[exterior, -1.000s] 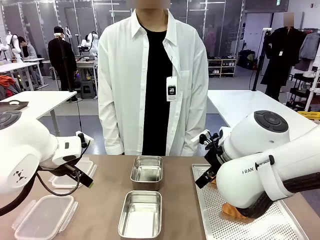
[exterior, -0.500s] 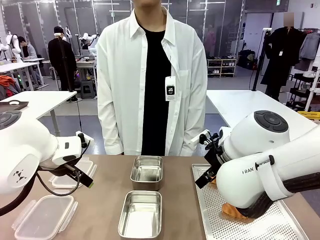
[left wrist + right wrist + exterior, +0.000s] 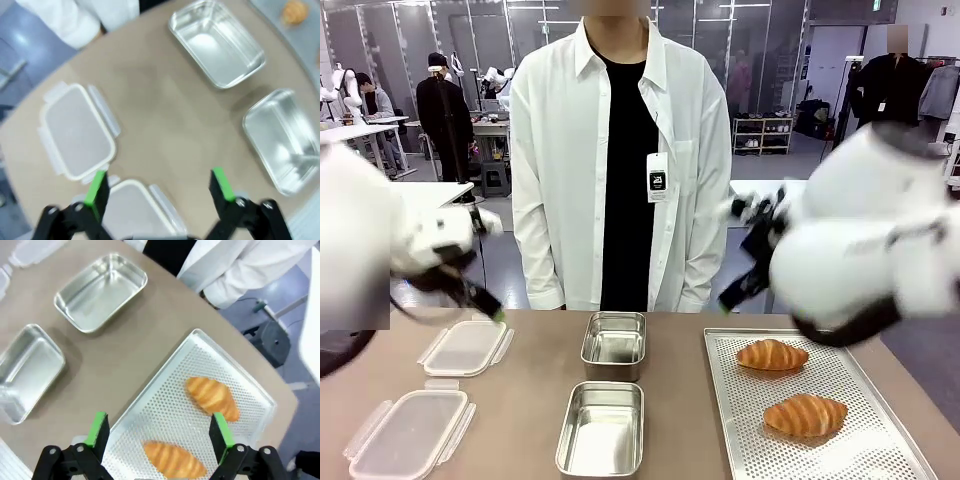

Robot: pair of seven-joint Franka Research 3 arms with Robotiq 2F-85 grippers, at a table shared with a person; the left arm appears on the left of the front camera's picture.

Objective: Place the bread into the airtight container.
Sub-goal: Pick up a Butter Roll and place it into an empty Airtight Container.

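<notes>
Glossy metal containers [image 3: 613, 345], matt perforated tray [image 3: 748, 405]

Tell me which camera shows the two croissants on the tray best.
The right wrist view: it looks down from above on both croissants, sharp and unblocked on the perforated tray. The front view shows both too, but at a low angle. The left wrist view catches one, blurred, at its top corner.

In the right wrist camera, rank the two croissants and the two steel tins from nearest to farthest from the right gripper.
1. Lower croissant, on the tray, seen between the right gripper's fingers.
2. Upper croissant, farther up the tray, toward the person.
3. Left tin and top tin, both off the tray on the table: the left tin is nearer.
</notes>
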